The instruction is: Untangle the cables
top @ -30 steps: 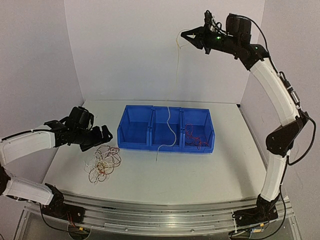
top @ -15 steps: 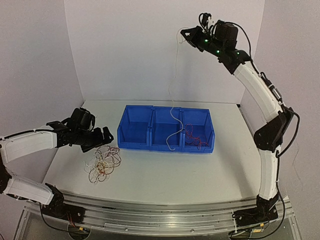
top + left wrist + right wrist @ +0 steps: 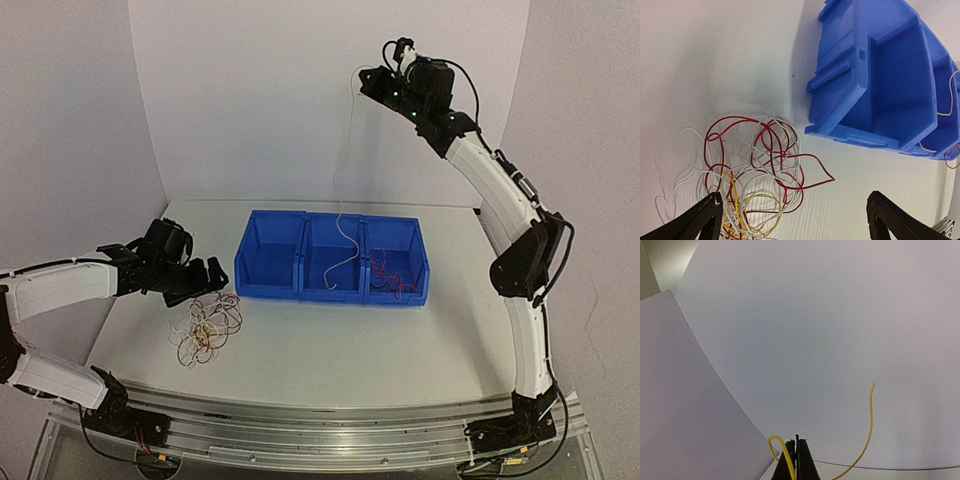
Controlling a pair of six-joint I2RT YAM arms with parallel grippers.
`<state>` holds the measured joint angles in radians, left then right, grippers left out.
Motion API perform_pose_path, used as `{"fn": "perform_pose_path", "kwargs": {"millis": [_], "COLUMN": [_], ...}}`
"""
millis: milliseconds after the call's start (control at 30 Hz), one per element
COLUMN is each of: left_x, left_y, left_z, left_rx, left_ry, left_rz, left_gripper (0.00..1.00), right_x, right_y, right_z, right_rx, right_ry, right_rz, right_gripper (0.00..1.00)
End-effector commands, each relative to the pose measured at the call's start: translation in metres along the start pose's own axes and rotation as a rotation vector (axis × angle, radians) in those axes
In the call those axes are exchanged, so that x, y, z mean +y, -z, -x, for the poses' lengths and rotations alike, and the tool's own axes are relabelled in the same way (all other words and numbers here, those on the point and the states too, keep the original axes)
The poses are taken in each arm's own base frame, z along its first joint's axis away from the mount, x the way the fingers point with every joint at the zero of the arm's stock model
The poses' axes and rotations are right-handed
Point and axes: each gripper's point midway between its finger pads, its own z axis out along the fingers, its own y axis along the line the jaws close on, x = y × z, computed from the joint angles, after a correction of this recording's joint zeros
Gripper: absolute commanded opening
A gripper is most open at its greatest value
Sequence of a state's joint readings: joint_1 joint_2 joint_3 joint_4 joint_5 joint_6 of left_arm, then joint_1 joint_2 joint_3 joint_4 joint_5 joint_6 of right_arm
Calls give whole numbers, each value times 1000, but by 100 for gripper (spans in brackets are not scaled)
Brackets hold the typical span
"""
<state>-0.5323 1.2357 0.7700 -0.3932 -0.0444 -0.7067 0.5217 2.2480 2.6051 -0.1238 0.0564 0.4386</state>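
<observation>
The right end effector (image 3: 366, 79), raised high above the table (image 3: 400, 345), is clenched on one thin yellow cable (image 3: 346, 165). That cable hangs down from it into the middle compartment of the blue bin (image 3: 268, 287). A few red cables (image 3: 393, 276) lie in the bin's right compartment. The left end effector (image 3: 795, 200) is spread wide, holding nothing, low over the tangle of white, red and yellow cables (image 3: 755, 165) lying on the table just left of the bin.
</observation>
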Motion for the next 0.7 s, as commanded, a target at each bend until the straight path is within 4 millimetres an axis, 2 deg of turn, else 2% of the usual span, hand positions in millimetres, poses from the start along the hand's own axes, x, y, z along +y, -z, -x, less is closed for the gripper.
{"fn": "perform_pose_path", "kwargs": {"millis": [0,133,233,300,367,567,667], "left_x": [-5,-3,-1,0,2,4,5], "left_y": [-3,-5,-5,-4,-4,-5,-7], "left_z": [0,-2,-4,-6,-7,-12,-14], "left_rx": [-1,6,7,9,10,20,28], "left_ry": [-9,-9,-6,-6,-3,6,8], "left_rz": [-17,-13,-13,-13,-12,-14,-13], "left_gripper": [100,100,100,100,100,100,100], "right_x": [3,10,27,42,48,37,21], "right_y": [-7,-6,4,18,30,60,71], "right_z": [1,-24,-67,-86,-113,-147,-160], "right_rx": [-38,55,195,247,304,398,422], "right_ry": [40,15,18,69,126,103,102], "right_rz": [20,83,154,174,161,98,29], "right_gripper": [0,0,0,0,0,0,0]}}
